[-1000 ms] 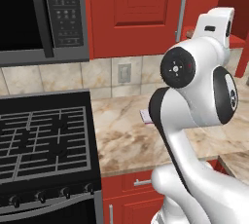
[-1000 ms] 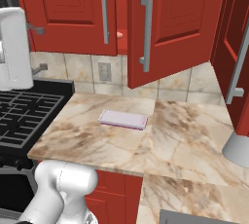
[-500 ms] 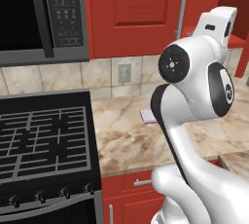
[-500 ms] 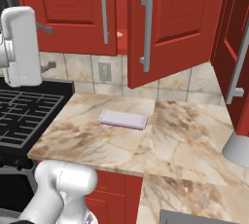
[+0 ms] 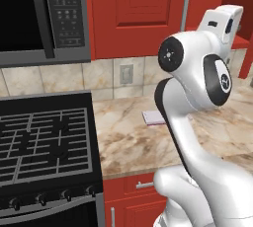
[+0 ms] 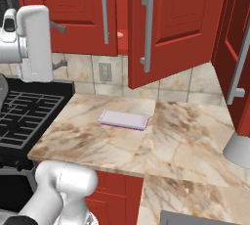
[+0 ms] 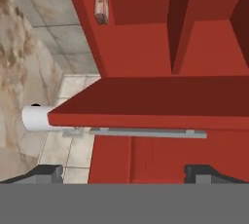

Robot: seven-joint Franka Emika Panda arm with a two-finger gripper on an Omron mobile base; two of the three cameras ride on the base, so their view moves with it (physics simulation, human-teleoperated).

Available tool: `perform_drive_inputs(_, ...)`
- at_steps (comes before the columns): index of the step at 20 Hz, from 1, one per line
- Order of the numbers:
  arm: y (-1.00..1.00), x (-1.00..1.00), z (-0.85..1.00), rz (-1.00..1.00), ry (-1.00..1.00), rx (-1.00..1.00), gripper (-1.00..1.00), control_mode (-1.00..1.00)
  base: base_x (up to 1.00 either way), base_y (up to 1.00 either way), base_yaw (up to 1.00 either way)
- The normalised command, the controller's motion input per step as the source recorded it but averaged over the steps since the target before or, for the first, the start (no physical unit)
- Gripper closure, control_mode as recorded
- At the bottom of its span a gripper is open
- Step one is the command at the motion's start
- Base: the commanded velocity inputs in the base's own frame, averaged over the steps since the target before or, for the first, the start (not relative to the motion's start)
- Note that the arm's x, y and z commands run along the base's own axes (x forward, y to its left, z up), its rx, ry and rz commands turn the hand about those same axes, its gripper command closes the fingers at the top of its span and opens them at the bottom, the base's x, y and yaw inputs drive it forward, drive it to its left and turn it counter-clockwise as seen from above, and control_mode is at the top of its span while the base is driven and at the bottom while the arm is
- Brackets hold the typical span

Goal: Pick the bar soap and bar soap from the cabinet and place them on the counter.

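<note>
One peach-pink bar soap [image 7: 101, 5] lies on the red shelf inside the open cabinet [image 7: 146, 47]; in the right base view that bar soap [image 6: 119, 35] peeks through the gap beside the open door [image 6: 166, 23]. The other bar soap is hidden. My gripper [image 6: 62, 45] hangs open and empty at the left, above the stove's edge and well short of the cabinet. In the hand view, the gripper [image 7: 125, 174] points at the open door's edge and its silver handle [image 7: 141, 132]. The marbled counter [image 6: 185, 131] lies below.
A pale lavender pad [image 6: 123, 120] lies on the counter near the backsplash. A black gas stove [image 5: 44, 142] stands to the left under a microwave [image 5: 39, 18]. A pale grey rounded object [image 6: 239, 148] sits at the counter's right. The open door juts out over the counter.
The hand has swung to the right, from over the stove toward the cabinet. The gripper stays open and nothing on the counter has moved.
</note>
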Motion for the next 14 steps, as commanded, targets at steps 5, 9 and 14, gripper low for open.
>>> perform_drive_inputs(5, -0.07, 0.15, -0.03, -0.05, 0.00, 0.01, -1.00, -1.00, 0.00, 0.00, 0.00)
perform_drive_inputs(9, -0.04, 0.19, -0.10, -0.01, -0.02, 0.03, -1.00, -1.00, 0.00, 0.00, 0.00)
perform_drive_inputs(14, -0.05, 0.15, -0.07, 0.00, -0.06, 0.04, -1.00, -1.00, 0.00, 0.00, 0.00)
